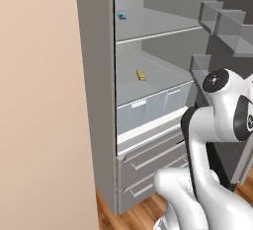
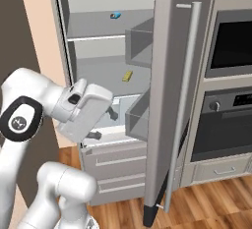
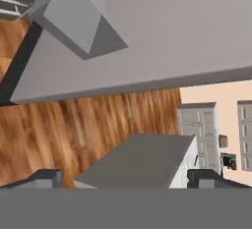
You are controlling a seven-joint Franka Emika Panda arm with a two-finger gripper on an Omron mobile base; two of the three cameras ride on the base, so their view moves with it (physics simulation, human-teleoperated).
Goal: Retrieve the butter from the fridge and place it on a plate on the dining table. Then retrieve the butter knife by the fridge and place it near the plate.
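Home kitchen: open stainless fridge (image 2: 167, 75) with shelves, built-in wall oven (image 2: 229, 120) beside it, wood plank floor (image 3: 74, 129).

A rendered kitchen with a warm wood plank floor (image 2: 216, 203). A plain peach wall (image 1: 42, 100) stands at the left. At the right, a built-in black oven (image 2: 231, 120) sits in beige cabinets (image 2: 224, 171). Even, soft light; no strong shadows.

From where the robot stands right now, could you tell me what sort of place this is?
It looks like a home kitchen. The fridge stands open with the butter on a shelf, a built-in oven sits beside it, and the floor is wood.
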